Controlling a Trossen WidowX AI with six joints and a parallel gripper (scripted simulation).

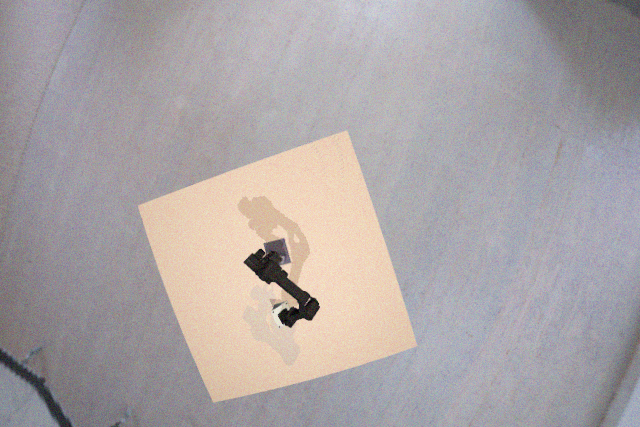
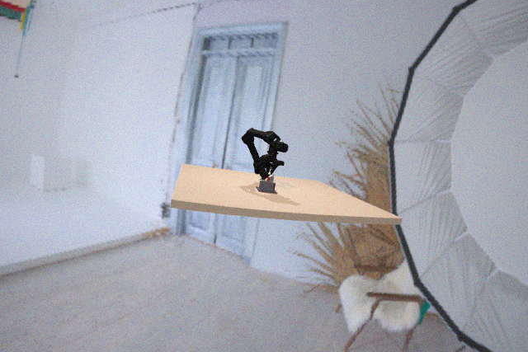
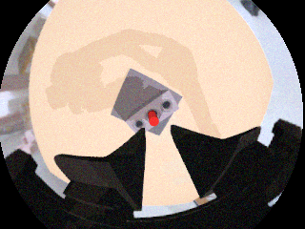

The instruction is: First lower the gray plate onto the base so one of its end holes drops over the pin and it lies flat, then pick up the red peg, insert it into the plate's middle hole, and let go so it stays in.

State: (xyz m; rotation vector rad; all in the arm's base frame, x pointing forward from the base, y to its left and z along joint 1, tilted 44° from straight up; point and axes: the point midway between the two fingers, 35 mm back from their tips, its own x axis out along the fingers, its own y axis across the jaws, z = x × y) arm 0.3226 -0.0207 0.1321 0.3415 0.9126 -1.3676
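My end effector point(image 1: 274, 258) point(image 2: 266, 176) point(image 3: 158, 130) is partly spread, and I have nothing between my fingertips. Just beside them, in my wrist view, is the red peg point(image 2: 268, 178) point(image 3: 152, 118), standing in the middle hole of the gray plate point(image 3: 166, 104), its round red top showing above the surface. I am not pinching it.

The plate is my landmark. Its two end holes show dark, one on each side of the peg; I cannot tell whether either of them has a pin in it. Beneath the plate, and reaching out past its long edges, is the darker gray base point(image 1: 274, 244) point(image 2: 266, 190) point(image 3: 139, 90), which rests on the bench point(image 1: 361, 282) point(image 2: 213, 190) point(image 3: 229, 62). Whether the plate lies fully flat is too small for me to tell.

My black arm point(image 1: 292, 288) point(image 2: 253, 152) bends over above the plate, and its shadow point(image 1: 301, 251) point(image 3: 121, 43) falls on the bench around the plate and base.
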